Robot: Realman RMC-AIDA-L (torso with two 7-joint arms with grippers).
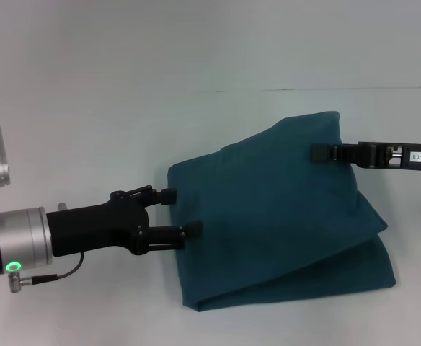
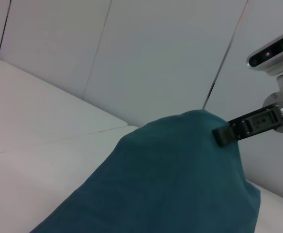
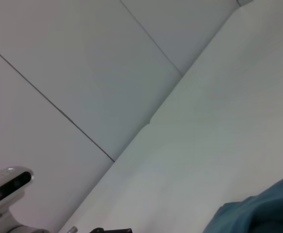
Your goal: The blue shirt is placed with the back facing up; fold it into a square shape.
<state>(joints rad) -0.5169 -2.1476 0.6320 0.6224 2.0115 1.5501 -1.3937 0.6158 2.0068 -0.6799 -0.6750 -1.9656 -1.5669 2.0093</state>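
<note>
The left gripper, jaws apart, sits at the near left edge of the shirt, which lies partly folded on the white table. Farther back, the right gripper pinches its raised far corner.

Lab; bare white table, panelled walls

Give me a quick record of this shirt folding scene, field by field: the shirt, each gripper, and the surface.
shirt: blue shirt, partly folded in layers, far right corner lifted
left gripper: left gripper, open, at the shirt's left edge
right gripper: right gripper, shut on the raised far corner, seen also from the left wrist
surface: white table
</note>
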